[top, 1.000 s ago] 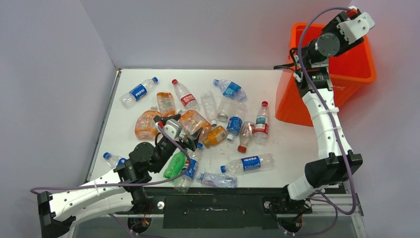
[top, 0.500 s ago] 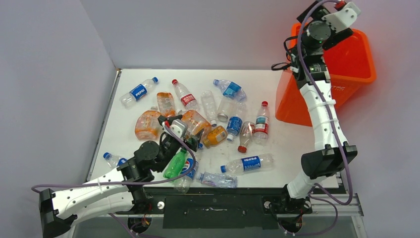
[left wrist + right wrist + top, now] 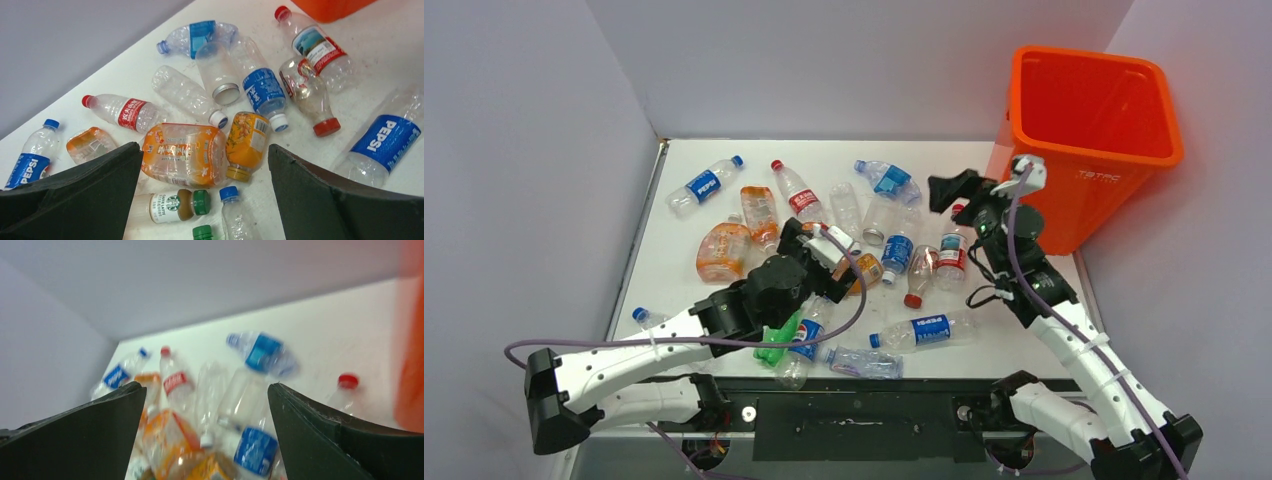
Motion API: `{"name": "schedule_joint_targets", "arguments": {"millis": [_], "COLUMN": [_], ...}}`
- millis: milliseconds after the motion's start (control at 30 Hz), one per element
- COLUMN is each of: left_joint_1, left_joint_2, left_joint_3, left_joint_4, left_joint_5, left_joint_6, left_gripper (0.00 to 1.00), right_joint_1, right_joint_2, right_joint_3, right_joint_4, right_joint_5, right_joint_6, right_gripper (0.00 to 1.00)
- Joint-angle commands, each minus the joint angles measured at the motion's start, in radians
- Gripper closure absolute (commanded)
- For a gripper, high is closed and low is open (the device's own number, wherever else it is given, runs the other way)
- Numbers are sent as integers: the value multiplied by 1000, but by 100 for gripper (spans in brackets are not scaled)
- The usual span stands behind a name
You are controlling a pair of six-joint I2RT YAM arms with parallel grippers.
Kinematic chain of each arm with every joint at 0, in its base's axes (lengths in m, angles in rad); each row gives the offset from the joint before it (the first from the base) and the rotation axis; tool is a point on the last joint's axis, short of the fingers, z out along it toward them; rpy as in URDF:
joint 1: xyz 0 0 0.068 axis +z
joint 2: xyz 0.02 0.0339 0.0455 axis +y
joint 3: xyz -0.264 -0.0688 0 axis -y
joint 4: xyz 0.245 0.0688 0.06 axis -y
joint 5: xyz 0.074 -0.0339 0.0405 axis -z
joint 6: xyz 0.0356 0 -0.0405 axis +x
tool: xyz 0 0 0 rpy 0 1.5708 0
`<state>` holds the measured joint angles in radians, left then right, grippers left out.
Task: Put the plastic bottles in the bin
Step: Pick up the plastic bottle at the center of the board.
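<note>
Orange is the colour of the bin (image 3: 1084, 200), and you can see it standing upright at the far right corner of the table (image 3: 679, 255), with its square mouth facing up. The plastic bottles (image 3: 894, 250) lie in a loose heap on the table, outside the bin, spread from the far left side across to the bin's foot. Your left claw (image 3: 202, 150) hangs over the middle of the heap with its two fingers wide apart and nothing between them. Right under it lies a big squashed orange-tinted bottle (image 3: 182, 155). A small yellow-orange bottle (image 3: 246, 145) touches its side, and a little coffee bottle (image 3: 167, 206) with a green cap lies just in front. A green bottle (image 3: 774, 342) lies by the left arm, close to the table's near edge. Your right claw (image 3: 206, 386) is high over the table, just beside the bin's left wall. Its fingers are wide apart too, and it holds nothing. A red-capped bottle (image 3: 951, 245) is on the table just beside it. The right wrist view is blurry, so I can only say it seems to face a bottle with a blue label (image 3: 262, 352), with more bottles around that one.
</note>
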<state>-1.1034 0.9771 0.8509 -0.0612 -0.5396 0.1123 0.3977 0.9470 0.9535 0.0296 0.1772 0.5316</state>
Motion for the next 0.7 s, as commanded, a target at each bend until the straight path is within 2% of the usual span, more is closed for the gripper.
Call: {"name": "schedule_joint_targets", "arguments": {"millis": [0, 100, 267, 433, 467, 567, 667], "left_joint_1": [-2, 9, 46, 89, 90, 98, 113], "left_joint_2": [107, 175, 289, 435, 467, 566, 648], "left_joint_3": [94, 129, 232, 295, 306, 349, 401], "left_joint_4": [-179, -225, -302, -244, -227, -202, -222], "left_joint_5": [47, 132, 294, 472, 484, 473, 410], "left_joint_6": [12, -9, -95, -236, -258, -316, -336], "left_gripper": [4, 4, 4, 0, 0, 8, 11], "right_joint_1": [66, 134, 148, 147, 146, 146, 147], "right_joint_2": [-54, -90, -196, -355, -369, -374, -380], "right_joint_3": [-180, -271, -371, -434, -438, -436, -447], "right_joint_4": [-25, -82, -191, -259, -267, -304, -315], "right_joint_5": [-259, -255, -76, 77, 87, 93, 73], "right_joint_6": [79, 80, 132, 217, 222, 231, 229], "right_gripper": [2, 2, 2, 3, 3, 3, 3]}}
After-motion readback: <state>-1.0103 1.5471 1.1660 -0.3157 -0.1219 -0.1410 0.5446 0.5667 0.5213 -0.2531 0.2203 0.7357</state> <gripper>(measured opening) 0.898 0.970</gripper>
